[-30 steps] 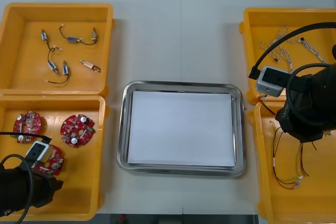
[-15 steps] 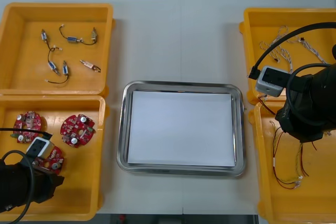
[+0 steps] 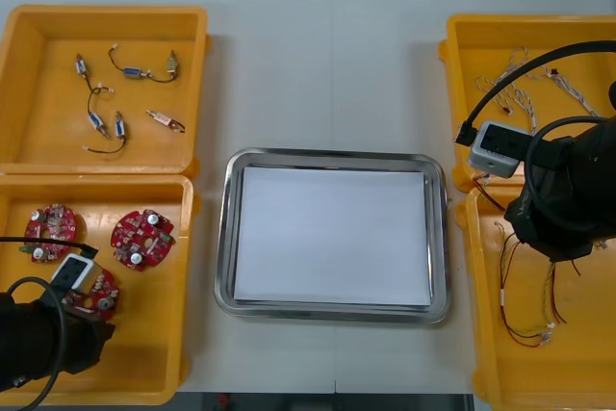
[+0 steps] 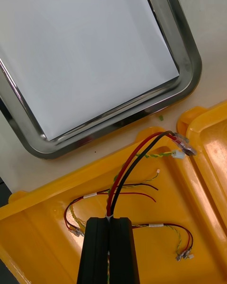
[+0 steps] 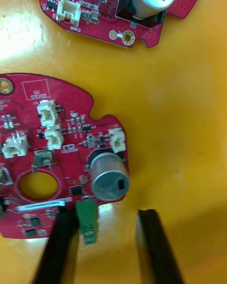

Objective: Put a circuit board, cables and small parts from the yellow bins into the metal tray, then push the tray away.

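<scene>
Three round red circuit boards lie in the near-left yellow bin (image 3: 144,353). My left arm (image 3: 43,344) hangs over the nearest board (image 3: 98,294). In the left wrist view my left gripper (image 5: 104,215) is open, low over that circuit board (image 5: 52,137); one finger overlaps its edge by a green tab (image 5: 87,220), the other stands over bare bin floor. My right gripper (image 4: 109,220) is shut on a red and black cable (image 4: 137,158), held above the near-right bin (image 4: 42,236). The metal tray (image 3: 229,238), white inside, sits in the middle.
Small metal parts (image 3: 115,93) lie in the far-left bin. The far-right bin holds pale twisted cables (image 3: 525,84). More red and yellow cables (image 4: 161,227) stay on the near-right bin's floor. A second board (image 5: 118,9) lies just beyond the left fingers. My right arm (image 3: 563,204) overhangs both right bins.
My left arm has shifted slightly, covering more of the nearest circuit board. The right arm and its cable have stayed still.
</scene>
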### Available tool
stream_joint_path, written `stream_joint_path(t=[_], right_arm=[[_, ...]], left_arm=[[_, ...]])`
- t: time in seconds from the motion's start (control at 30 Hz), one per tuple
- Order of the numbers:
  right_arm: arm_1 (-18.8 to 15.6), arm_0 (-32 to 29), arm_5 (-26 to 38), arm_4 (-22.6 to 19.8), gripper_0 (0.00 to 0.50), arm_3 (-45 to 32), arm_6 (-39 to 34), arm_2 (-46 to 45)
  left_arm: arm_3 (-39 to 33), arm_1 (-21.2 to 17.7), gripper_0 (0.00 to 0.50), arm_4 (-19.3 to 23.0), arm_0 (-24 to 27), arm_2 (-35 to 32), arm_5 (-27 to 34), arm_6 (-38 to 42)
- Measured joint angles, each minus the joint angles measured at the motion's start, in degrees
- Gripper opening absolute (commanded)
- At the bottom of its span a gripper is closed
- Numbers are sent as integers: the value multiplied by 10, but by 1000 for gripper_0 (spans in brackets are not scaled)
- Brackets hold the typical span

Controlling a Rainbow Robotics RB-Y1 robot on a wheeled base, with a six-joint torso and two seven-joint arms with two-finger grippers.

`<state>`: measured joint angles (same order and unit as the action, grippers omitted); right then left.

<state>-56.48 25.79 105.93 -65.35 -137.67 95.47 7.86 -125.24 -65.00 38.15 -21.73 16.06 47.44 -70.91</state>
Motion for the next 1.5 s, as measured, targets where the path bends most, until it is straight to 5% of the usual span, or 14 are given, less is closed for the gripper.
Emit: stream_joint_path(t=[0.67,0.9,1.5], right_arm=[[0,0,0,0,0,-2,0,0],[0,0,0,0,0,-2,0,0],[0,0,0,0,0,-3,0,0]], left_arm=[[5,-6,0,-9,10,11,-11,0],[5,-17,0,23,16,9,-8,0],[-97,-17,0,134,17,-170,234,0]])
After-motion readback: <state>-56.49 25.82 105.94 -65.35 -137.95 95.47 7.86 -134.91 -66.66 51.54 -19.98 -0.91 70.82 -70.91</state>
